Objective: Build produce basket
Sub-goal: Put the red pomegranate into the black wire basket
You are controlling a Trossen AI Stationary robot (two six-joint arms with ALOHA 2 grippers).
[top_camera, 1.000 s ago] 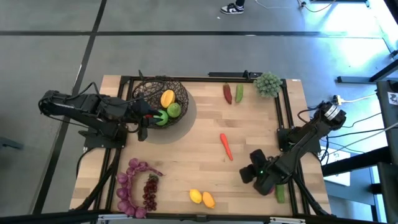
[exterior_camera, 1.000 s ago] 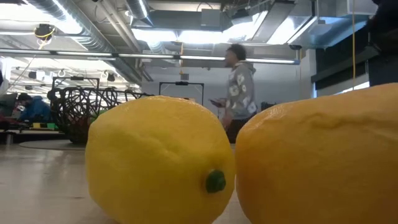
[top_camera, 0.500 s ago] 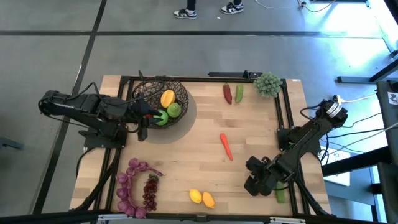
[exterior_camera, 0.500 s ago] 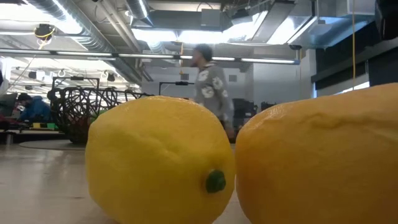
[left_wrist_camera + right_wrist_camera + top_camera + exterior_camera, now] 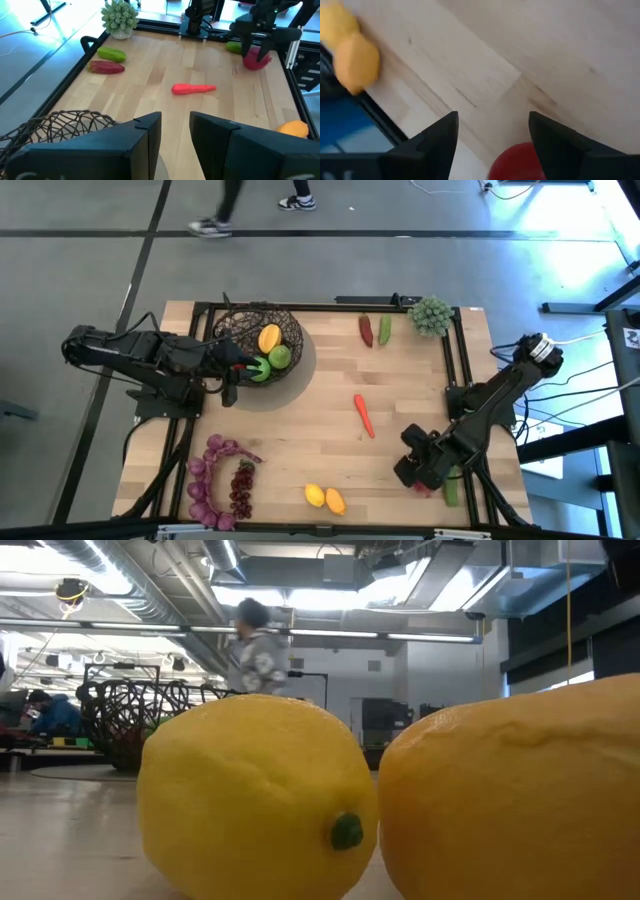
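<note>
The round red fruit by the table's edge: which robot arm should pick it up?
Probably the right. Its right gripper hangs open directly over the round red fruit, while the left gripper sits far away at the dark wire-mesh basket.

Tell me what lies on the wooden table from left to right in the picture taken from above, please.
Purple grapes → basket with fruit in it → two lemons → orange carrot → red pepper → green pepper → right gripper over a red fruit → green cucumber.
</note>
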